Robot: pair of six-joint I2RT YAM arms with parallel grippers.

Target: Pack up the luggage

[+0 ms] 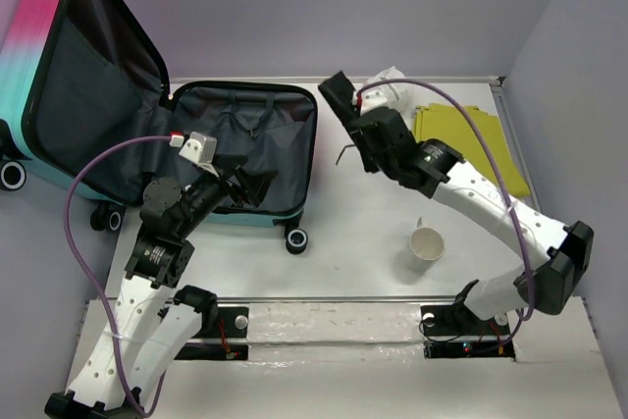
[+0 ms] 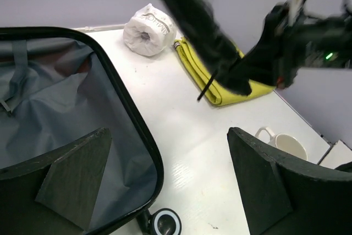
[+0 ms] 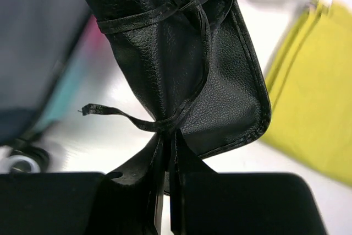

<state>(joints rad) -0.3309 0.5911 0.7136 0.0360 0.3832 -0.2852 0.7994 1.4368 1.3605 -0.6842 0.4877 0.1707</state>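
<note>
Across a white worktop [image 1: 363, 233] seen from above, two robot arms reach away from the near edge. On the left side lies the luggage [image 1: 275, 134], a small hard-shell suitcase with a pink-to-teal shell, black wheels and dark grey fabric lining. It is wide open: one half lies flat on the worktop, and the other half stands tilted up against the left wall. The left end effector [image 2: 169, 136] hovers over the front part of the flat half, jaws spread wide and holding nothing. The right end effector [image 3: 166, 152] is clamped tight on the lower edge of a black leather-look pouch [image 3: 187, 53] bound with thin black ties, one loose tie end sticking out sideways. That pouch hangs above the worktop, just right of the suitcase. A folded yellow-green cloth [image 1: 461, 130] lies flat at the back right. A wrapped white paper roll [image 2: 147, 30] sits just beside the cloth. A white ceramic mug [image 1: 426, 245] stands upright, nearer the arms, well apart from the suitcase.
</note>
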